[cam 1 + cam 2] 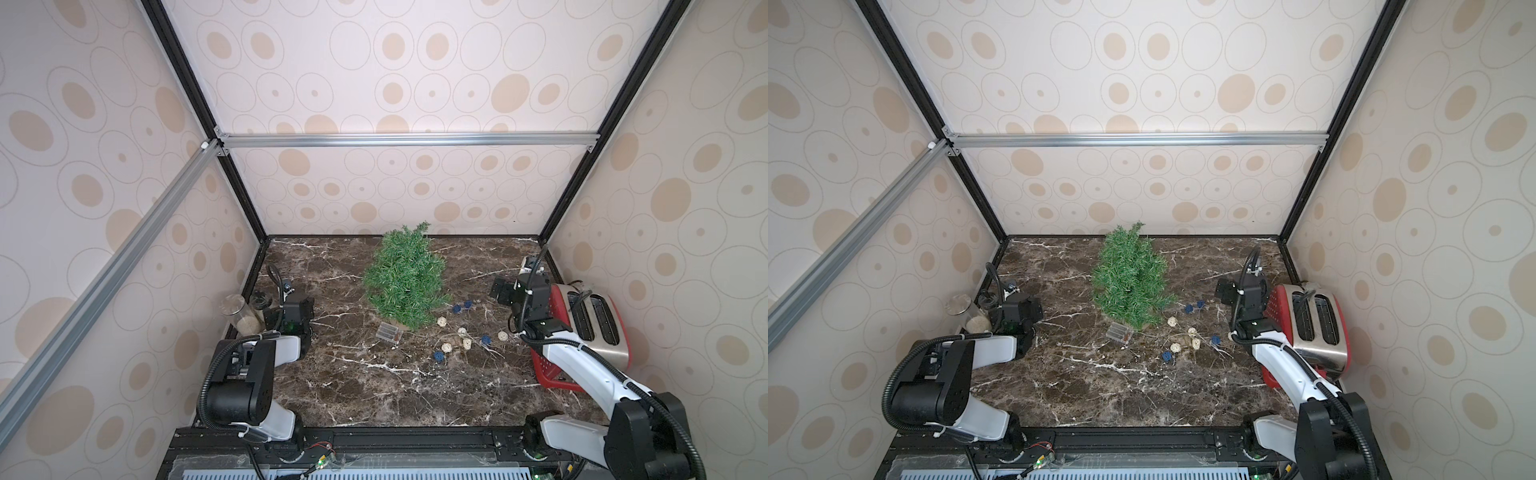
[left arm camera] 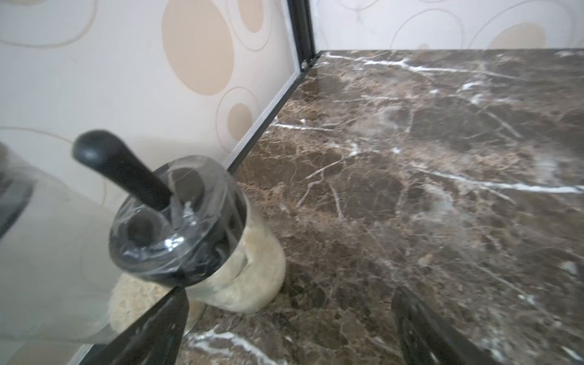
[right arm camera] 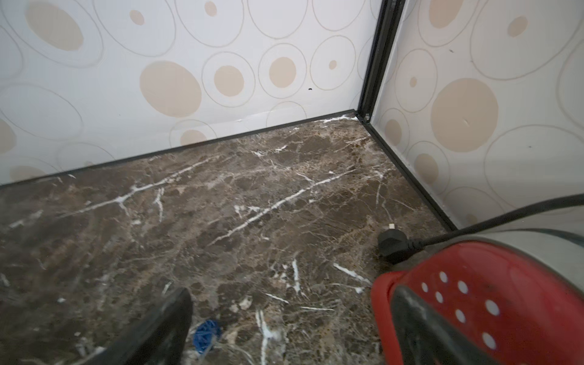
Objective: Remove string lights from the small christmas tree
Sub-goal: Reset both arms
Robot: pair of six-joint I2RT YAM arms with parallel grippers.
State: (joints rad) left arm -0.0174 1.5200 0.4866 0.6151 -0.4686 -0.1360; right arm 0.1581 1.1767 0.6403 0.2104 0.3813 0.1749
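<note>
Currently, on the marble table [image 1: 353, 395], the small christmas tree [image 1: 405, 278] stands upright toward the back. The string lights [image 1: 462, 331] lie loose on the tabletop just front-right of its base, with the clear battery box [image 1: 388, 332] at the base. Both grippers are empty with jaws spread wide: left gripper [image 2: 289, 294] beside the jar [image 2: 221, 268], right gripper [image 3: 292, 294] beside the red basket [image 3: 474, 300].

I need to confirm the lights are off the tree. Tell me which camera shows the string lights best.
A top view: the string lights lie spread on the table beside the small christmas tree, in full view. The right wrist view catches one blue ball; the left wrist view none.
</note>
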